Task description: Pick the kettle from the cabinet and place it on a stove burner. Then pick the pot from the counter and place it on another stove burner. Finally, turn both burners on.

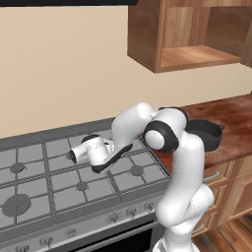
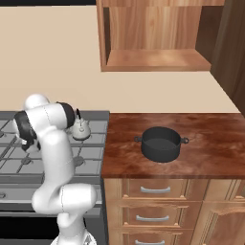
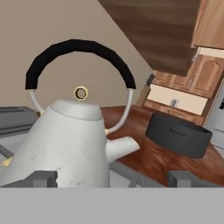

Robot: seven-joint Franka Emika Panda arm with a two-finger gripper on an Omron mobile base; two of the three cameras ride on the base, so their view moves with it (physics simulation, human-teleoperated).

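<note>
The pale grey kettle (image 3: pixel 65 140) with its black arched handle stands upright on the stove's right rear grate (image 2: pixel 93 125), close in front of my gripper (image 3: pixel 113 179). The gripper is open and its fingertips (image 3: pixel 41 179) stand wide apart, holding nothing. The kettle (image 2: pixel 80 128) peeks out beside my arm's elbow. The dark, lidless pot (image 2: pixel 161 143) sits on the reddish-brown counter (image 2: pixel 210 143), to the right of the stove; it is also seen as the pot (image 1: pixel 204 133) and the pot (image 3: pixel 178 134). The open wooden cabinet (image 2: pixel 153 60) above holds a bare shelf.
The grey stove (image 1: pixel 49 162) has several grates with round burners, and a row of knobs (image 1: pixel 113 216) along its front. Drawers with metal handles (image 2: pixel 155 190) sit under the counter. A beige wall stands behind. The cabinet (image 1: pixel 192 54) hangs over the counter's left end.
</note>
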